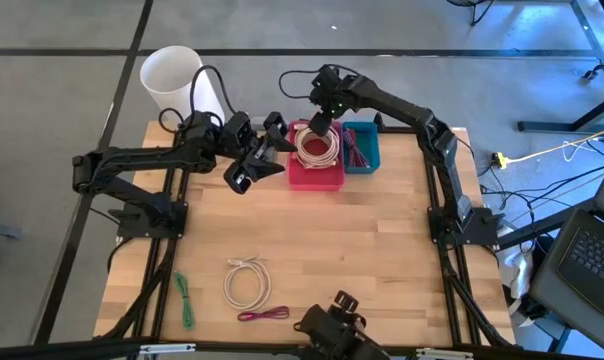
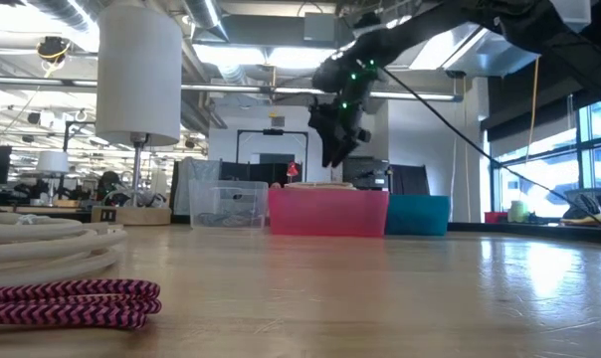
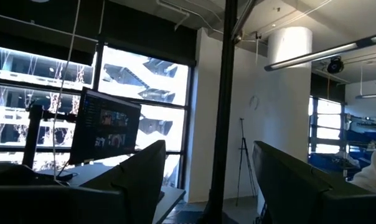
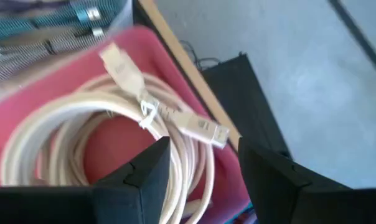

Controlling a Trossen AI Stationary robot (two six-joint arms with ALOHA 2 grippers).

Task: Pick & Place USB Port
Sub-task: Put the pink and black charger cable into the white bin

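Nearest the low camera: a magenta braided cable (image 2: 67,301) on the wooden surface (image 1: 362,250), with a coiled white cable (image 2: 42,249) just behind it. From above, that near edge reads left to right: green cable (image 1: 185,299), white coiled cable (image 1: 246,283), magenta cable (image 1: 263,315), all loose and well apart from the bins.

Left gripper (image 1: 263,152) is raised just left of the pink bin (image 1: 315,178), fingers apart, nothing between them (its wrist camera sees only the room, a monitor and windows). White cylinder (image 1: 177,80) stands beyond the surface's far-left corner.

Pink bin sits at the far edge, centre, touching the blue bin (image 1: 364,152) on its right. Inside the pink bin: a coiled white USB cable (image 4: 101,143), connector ends (image 4: 203,129) lying across the top of the coil. Blue bin holds cables too (can't tell types).

Right gripper (image 4: 203,162) hangs directly over the pink bin, fingers spread, clamped on nothing; the coil lies below, not touched. Low view shows it clear above the bin rim.
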